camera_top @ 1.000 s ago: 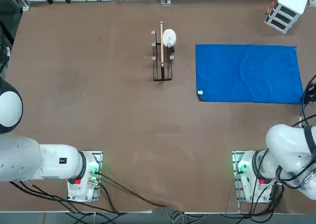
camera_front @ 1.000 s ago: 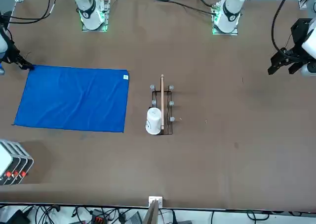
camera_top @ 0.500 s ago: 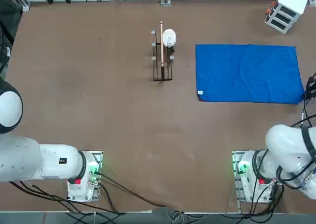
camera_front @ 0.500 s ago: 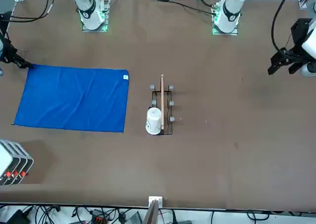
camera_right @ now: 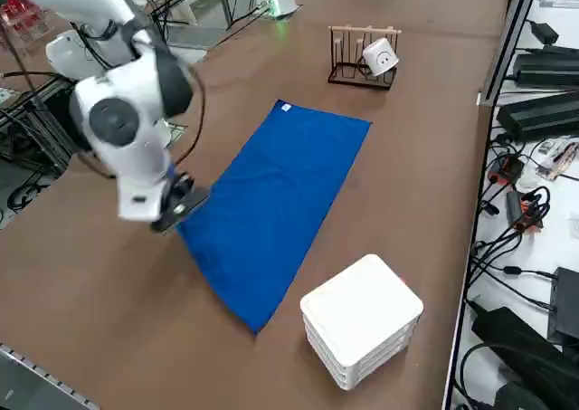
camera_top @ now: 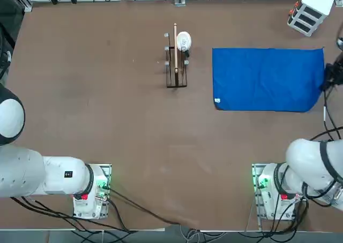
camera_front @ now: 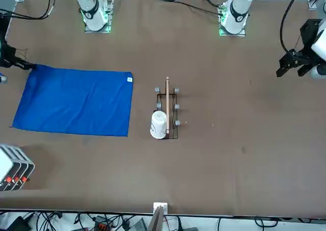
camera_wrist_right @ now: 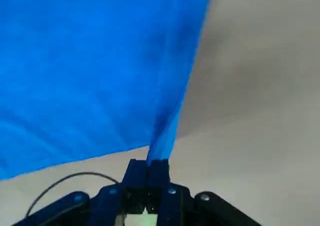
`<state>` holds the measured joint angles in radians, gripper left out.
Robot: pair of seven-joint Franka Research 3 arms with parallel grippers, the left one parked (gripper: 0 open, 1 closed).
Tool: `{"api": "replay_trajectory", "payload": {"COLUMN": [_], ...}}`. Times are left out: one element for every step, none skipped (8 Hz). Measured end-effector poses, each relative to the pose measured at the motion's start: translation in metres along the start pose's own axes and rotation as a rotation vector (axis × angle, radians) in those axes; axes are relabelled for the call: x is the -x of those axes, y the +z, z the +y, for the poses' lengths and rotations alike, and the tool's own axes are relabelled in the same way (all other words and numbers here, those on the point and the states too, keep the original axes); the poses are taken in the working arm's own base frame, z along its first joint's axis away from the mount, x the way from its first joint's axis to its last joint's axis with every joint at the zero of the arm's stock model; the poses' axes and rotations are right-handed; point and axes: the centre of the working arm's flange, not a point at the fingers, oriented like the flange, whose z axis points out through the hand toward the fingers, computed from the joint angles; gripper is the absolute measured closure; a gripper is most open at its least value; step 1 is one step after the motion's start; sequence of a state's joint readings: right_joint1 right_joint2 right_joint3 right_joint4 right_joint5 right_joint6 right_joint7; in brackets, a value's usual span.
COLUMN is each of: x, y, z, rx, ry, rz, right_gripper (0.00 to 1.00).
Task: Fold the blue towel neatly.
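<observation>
The blue towel [camera_top: 265, 79] lies spread flat on the brown table, its white tag [camera_top: 217, 100] at the near corner toward the table's middle. My right gripper [camera_top: 326, 81] is at the towel's outer right edge, shut on its near right corner. The right wrist view shows the closed fingertips [camera_wrist_right: 149, 165] pinching a raised fold of the blue towel [camera_wrist_right: 100, 61]. Seen from the front, the gripper [camera_front: 29, 66] holds the towel [camera_front: 76, 101] at its corner. From the right side, the gripper [camera_right: 192, 199] holds that corner well above the table, and the towel [camera_right: 280, 193] stretches away from it.
A dark wire rack [camera_top: 176, 66] with a white mug [camera_top: 183, 40] stands left of the towel near the table's middle. A white box [camera_top: 310, 9] sits at the far right corner, just beyond the towel. Cables and black equipment [camera_right: 534, 111] lie past the table's far edge.
My right gripper has moved away from the base along the towel's right edge. The near right corner has lifted and pulled inward with it.
</observation>
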<state>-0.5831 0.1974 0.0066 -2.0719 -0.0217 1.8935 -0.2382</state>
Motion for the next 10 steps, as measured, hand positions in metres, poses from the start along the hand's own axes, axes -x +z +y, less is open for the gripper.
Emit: {"api": "replay_trajectory", "payload": {"x": [-0.003, -0.003, -0.001, 0.003, 0.01, 0.018, 0.026, 0.031, 0.038, 0.047], "y": [-0.01, -0.014, -0.014, -0.009, -0.001, 0.008, 0.016, 0.022, 0.03, 0.037], "z": [-0.048, -0.093, -0.135, -0.18, -0.226, -0.265, -0.289, -0.303, -0.32, -0.341], "rx": [0.032, 0.062, 0.091, 0.124, 0.16, 0.192, 0.214, 0.227, 0.244, 0.264], "ry": [-0.066, -0.111, -0.149, -0.184, -0.223, -0.265, -0.3, -0.326, -0.36, -0.403], "rz": [-0.01, -0.022, -0.038, -0.053, -0.062, -0.07, -0.079, -0.088, -0.097, -0.105], "right_gripper": [0.98, 0.98, 0.98, 0.98, 0.98, 0.98, 0.98, 0.98, 0.98, 0.98]}}
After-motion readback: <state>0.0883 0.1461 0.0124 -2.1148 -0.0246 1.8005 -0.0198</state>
